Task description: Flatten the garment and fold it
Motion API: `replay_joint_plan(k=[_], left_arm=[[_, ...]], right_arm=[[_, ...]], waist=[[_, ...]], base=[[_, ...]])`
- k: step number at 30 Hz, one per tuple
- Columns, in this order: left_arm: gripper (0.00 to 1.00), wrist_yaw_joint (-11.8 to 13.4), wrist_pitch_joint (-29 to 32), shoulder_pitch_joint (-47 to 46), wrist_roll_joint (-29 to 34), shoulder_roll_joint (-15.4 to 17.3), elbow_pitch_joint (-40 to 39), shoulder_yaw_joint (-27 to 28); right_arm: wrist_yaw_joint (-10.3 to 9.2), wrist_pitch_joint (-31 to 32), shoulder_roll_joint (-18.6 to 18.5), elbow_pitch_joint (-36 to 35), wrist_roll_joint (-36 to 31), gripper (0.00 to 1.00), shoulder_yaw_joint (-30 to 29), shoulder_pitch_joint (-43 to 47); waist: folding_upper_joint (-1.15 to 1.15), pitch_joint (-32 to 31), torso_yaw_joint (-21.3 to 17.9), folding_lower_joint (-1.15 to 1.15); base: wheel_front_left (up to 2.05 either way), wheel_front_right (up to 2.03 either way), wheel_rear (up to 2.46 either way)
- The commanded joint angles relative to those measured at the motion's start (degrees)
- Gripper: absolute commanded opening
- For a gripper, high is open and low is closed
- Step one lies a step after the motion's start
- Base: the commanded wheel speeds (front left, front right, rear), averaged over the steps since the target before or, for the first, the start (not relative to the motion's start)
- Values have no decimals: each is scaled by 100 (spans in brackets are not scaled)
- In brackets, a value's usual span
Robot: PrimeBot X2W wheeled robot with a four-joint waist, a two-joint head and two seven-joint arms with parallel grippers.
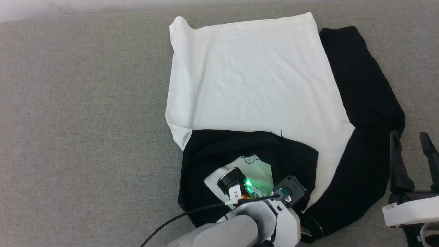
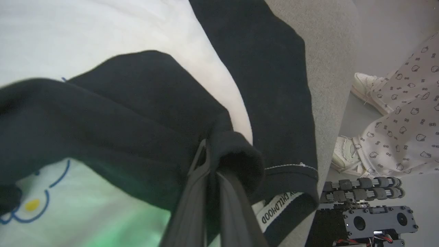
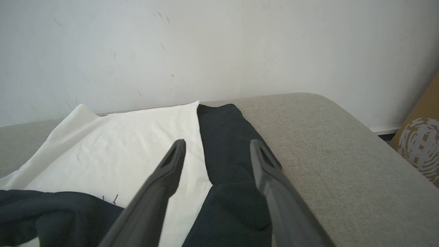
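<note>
L gripper (image 2: pixel 211 156) pinches garment (image 1: pixel 253 75) sleeve edge; R gripper (image 1: pixel 409 136) spread wide, bare cushion (image 3: pixel 325 154) rt.

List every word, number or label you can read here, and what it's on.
"CHILDHOOD": neck tape of the garment; the letters before it are unclear.
"3米": white tag on the cable.
Too small to read: the sticker on the right gripper.
</note>
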Motion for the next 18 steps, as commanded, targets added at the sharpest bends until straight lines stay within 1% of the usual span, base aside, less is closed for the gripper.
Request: replay_joint_plan(k=[1,7,8,9,11,18], left_arm=[[0,16,-40,-62,-84,-16,13,-44],[0,66,-221,-30,-510,-16,7,-207],[42,82,-269,-39,-556,-16,-8,-228],[100,88,-322,-38,-629,-17,-39,-242],[100,138,-440,-44,-792,-17,-122,-259],[100,132,-651,-162,-1388,-17,-631,-245]], right_arm=[[-6,-18,16,19,-24,100,11,-82],[-6,-2,16,93,-30,100,99,-66],[-6,5,16,100,-36,100,106,-63],[-6,12,16,103,-41,100,107,-59],[-6,23,16,112,-52,100,96,-36],[-6,74,16,106,-53,100,67,69]], waist=[[-1,-13,-12,0],[-1,-116,-25,0],[-1,-141,-24,0],[-1,-163,-20,0],[-1,-233,1,0],[-1,-459,131,0]], base=[[0,0,0],[0,0,0],[0,0,0],[0,0,0],[0,0,0],[0,0,0]])
